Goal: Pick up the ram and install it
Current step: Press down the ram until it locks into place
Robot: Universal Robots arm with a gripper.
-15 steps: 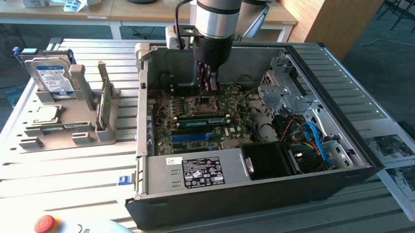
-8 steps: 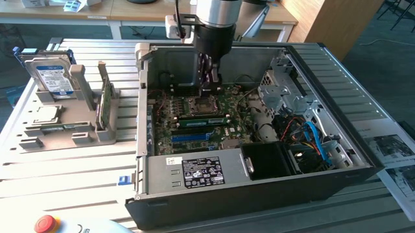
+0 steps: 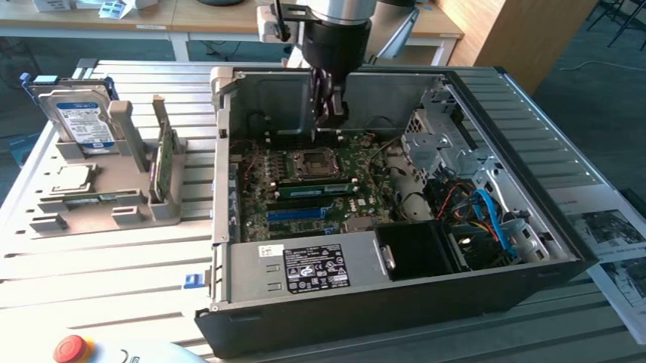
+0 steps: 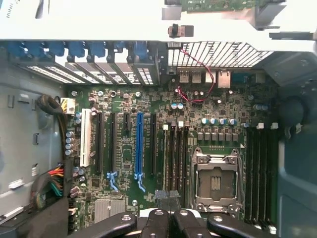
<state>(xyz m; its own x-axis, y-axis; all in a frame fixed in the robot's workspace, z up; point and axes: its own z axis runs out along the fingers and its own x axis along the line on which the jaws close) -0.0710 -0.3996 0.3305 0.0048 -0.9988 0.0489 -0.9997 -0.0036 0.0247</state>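
My gripper (image 3: 329,113) hangs shut over the back of the open computer case (image 3: 404,310), above the motherboard, with nothing visible between its fingers. In the wrist view the closed gripper (image 4: 167,199) lines up with the dark memory slots (image 4: 174,148) beside the empty CPU socket (image 4: 215,181). A long green ram stick (image 3: 318,189) sits in a slot just in front of the CPU socket (image 3: 308,161). A similar green stick (image 3: 163,162) stands on edge in the grey holder (image 3: 60,219) at the exterior view's left, well apart from the gripper.
The grey holder also carries a silver hard drive (image 3: 81,117) and a square chip (image 3: 71,178). Cables and a blue lead (image 3: 489,215) crowd the case's right side. A red button (image 3: 72,348) sits at the front; papers (image 3: 616,231) lie at the right.
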